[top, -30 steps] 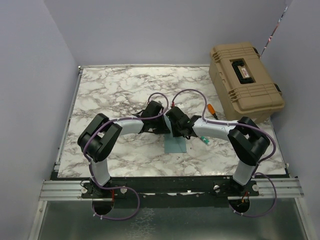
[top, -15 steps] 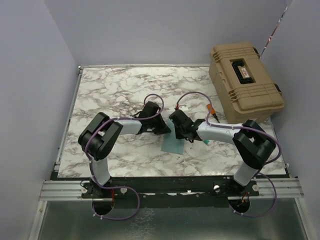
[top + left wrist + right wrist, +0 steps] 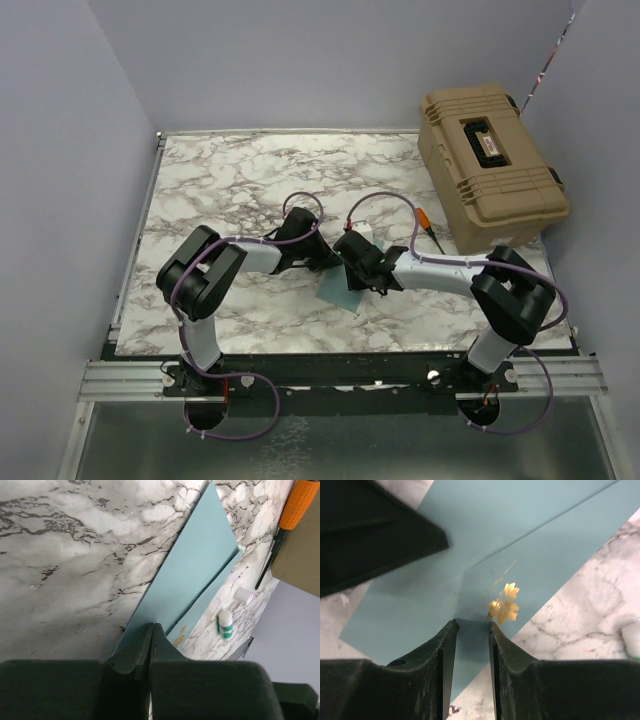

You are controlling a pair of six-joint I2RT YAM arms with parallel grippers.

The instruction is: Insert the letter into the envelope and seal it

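The envelope (image 3: pixel 197 570) lies flat on the marble table (image 3: pixel 220 180) between your two arms, well apart from the tan case (image 3: pixel 490 165). You can't see the letter anywhere, so it is most likely inside already, which puts you at the sealing step. Your left claw (image 3: pixel 151 630) is pinched shut, its tips on the envelope's edge. Your right claw (image 3: pixel 471 624) stands narrowly apart, holding nothing, at the tip of the flap (image 3: pixel 485 525), just beside the gold sticker (image 3: pixel 504 605). Next, press flap and sticker down firmly without sliding the paper.
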